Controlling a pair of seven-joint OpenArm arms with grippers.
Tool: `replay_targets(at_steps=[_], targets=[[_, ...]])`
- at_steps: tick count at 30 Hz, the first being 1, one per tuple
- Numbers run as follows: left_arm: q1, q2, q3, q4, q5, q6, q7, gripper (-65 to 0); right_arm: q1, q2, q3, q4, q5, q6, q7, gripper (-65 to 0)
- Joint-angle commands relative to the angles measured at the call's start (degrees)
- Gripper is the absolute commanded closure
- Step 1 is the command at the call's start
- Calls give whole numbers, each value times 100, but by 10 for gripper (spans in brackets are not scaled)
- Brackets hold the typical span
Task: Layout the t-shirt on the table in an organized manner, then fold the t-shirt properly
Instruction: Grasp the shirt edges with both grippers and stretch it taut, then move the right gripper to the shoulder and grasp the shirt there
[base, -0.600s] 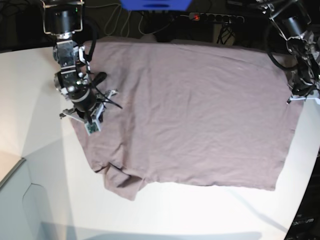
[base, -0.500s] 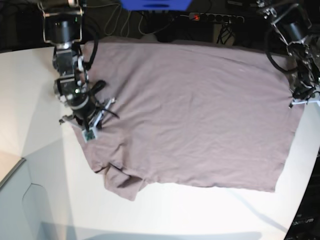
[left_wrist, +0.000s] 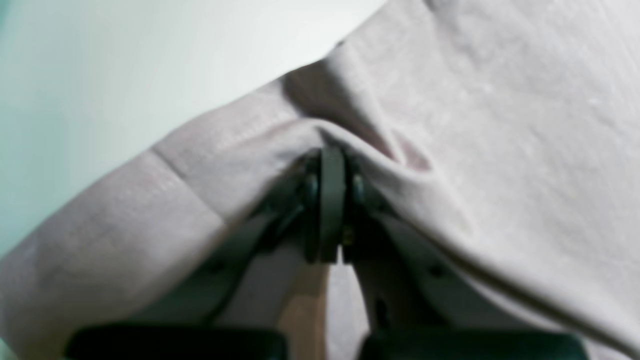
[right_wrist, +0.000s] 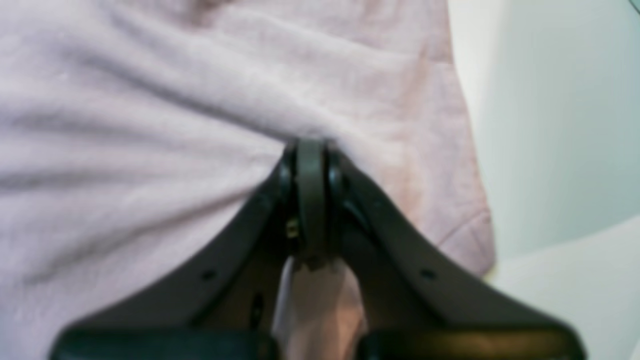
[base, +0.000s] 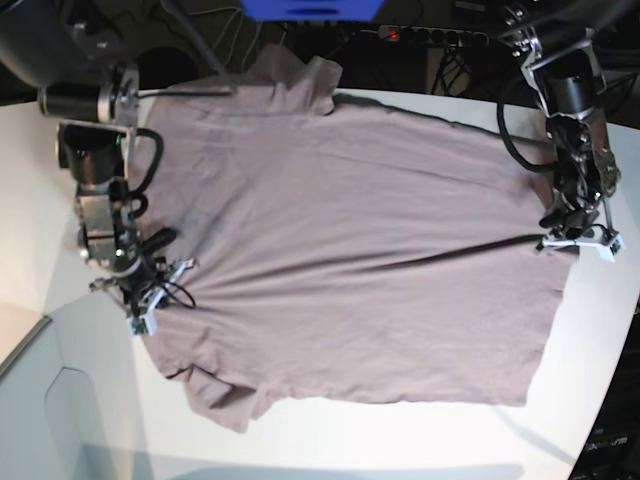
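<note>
You have the shirt pinched at both ends. In the base view it lies spread across the table, its long axis running between your two grippers, with a sleeve bunched at the near left corner and the far edge reaching toward the table's back rim.

The right gripper sits at the shirt's left edge in that view. Its wrist camera shows the jaws closed tight on a ridge of fabric, the cloth gathering into folds that fan away from the pinch. The left gripper is at the opposite edge, and its wrist view shows the same thing: jaws drawn together with a fold of cloth humped over them.

A taut crease runs across the shirt from the left gripper toward the middle, so the cloth looks stretched between the two holds. That line is what your next move turns on: each gripper has the shirt lying inward from it, toward the other arm. Pulling further apart should only tighten it; any smoothing or shifting has to go across that line, both arms together.

The near left sleeve is closer to the right gripper, so that arm is probably the one to deal with it.
</note>
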Motion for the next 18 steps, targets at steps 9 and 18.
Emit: replay_targets(at_steps=[9, 18], targets=[[72, 170, 5, -14, 12, 21, 809, 0, 1146, 409, -10, -1043, -56, -76, 704, 0], [670, 170, 5, 1947, -744, 21, 1706, 0, 636, 357, 34, 513, -56, -76, 317, 0]])
